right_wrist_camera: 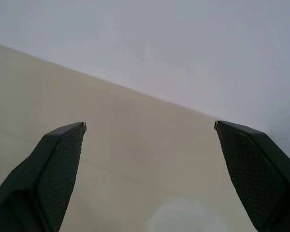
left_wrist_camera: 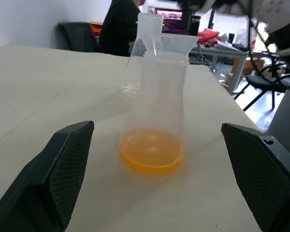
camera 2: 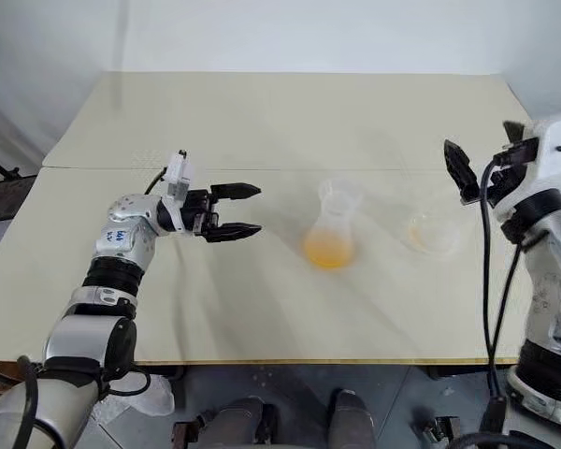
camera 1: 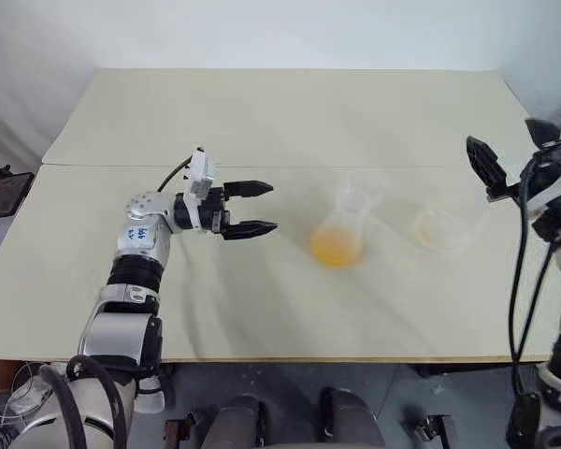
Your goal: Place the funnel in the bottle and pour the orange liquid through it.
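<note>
- A pale beige table fills most of the head views, with a thin seam running across it from side to side.
- The bottle, a clear conical flask, stands upright on the table just on the robot's side of that seam; it serves as the landmark here.
- The orange liquid lies in a shallow layer at the bottom of the bottle, bright yellow-orange through the clear wall.
- The funnel, a small clear cone, sits in the bottle's neck, its flared rim resting above the mouth.
- A second clear bottle rests on the table to the right of the bottle, near it but not touching; only a faint yellow tint shows at its bottom.
- In the left wrist view this second clear container with a ridged mouth stands just behind the bottle.
- The left gripper hovers to the left of the bottle, pointing level toward it, its two black fingers spread wide apart and holding nothing; a gap of bare table separates it from the bottle.
- The right gripper is raised well to the right of the bottle, beyond the second bottle, its fingers standing wide apart and empty.
- Beyond the table, the left wrist view shows a seated person in dark clothes.
</note>
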Controlling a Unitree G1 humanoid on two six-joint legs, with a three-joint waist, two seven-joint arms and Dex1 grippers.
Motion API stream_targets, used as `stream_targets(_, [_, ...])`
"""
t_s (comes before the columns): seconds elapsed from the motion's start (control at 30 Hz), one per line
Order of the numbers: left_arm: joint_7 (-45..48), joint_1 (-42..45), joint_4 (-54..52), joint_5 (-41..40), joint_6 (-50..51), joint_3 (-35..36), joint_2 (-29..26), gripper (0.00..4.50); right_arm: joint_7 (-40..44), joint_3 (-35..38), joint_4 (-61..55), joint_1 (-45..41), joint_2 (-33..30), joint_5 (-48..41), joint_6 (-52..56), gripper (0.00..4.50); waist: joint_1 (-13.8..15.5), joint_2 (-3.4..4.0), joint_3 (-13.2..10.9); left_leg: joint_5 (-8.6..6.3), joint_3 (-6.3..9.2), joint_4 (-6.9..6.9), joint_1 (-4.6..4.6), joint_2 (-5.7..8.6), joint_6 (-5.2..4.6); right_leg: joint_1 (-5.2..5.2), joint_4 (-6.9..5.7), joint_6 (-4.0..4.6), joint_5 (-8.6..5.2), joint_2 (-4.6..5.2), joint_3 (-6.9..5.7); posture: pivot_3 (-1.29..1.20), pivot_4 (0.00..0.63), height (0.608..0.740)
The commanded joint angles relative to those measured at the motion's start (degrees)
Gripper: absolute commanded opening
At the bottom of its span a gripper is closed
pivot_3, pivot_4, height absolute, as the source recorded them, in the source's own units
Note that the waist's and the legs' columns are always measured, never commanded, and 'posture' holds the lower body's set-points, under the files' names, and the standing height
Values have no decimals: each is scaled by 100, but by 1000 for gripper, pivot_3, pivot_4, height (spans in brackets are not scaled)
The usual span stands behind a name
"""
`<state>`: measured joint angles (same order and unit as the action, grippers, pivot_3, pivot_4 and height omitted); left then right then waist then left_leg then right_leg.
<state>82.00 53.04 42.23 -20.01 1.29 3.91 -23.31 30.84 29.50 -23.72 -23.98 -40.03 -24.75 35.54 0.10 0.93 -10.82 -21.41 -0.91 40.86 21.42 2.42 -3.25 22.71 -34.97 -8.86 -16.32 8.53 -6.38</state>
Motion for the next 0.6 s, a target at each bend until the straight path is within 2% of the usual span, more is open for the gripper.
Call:
stream_targets(0.03, [37, -207, -385, -140, -70, 151, -175, 4500, 642, 458, -766, 475, -369, -886, 329, 4458, 11, -3, 2, 0, 1, 1, -1, -1, 0, -2, 0, 0, 0, -1, -1, 0, 150, 740])
stream_targets(0.2, [184, -552, -558, -230, 166, 251, -531, 4500, 1890, 1318, -1596, 2250, -678, -1924, 526, 4458, 116, -6, 0, -1, 6, 8, -4, 2, -1, -15, 8, 0, 0, 2, -5, 0, 150, 740])
stream_targets(0.27, [352, -726, -541, -210, 164, 240, -697, 4500, 2434, 1545, -1673, 3113, -705, -1871, 383, 4458, 156, -7, 0, -1, 6, 9, -2, 3, -1, -17, 8, -1, 0, 2, -4, 0, 150, 740])
stream_targets(0.37, [519, -971, -581, -199, 159, 216, -860, 4500, 2948, 1746, -1429, 3961, -550, -1793, -52, 4458, 143, -12, -1, -4, -1, 8, -13, 3, -5, -29, 17, -2, 1, 1, 0, 0, 150, 740])
stream_targets(0.43, [599, -1130, -640, -221, 197, 214, -937, 4500, 3253, 1673, -1184, 4343, -478, -1521, -494, 4458, 153, -13, 0, -4, -6, 13, -17, 6, -9, -35, 24, -6, 3, 2, 12, 0, 150, 740])
stream_targets(0.6, [631, -1194, -676, -234, 186, 191, -940, 4500, 3321, 1421, -933, 4493, -234, -1413, -1126, 4458, 135, -19, -2, -5, -7, 12, -22, 3, -8, -31, 21, -7, 3, 1, 19, 0, 150, 740])
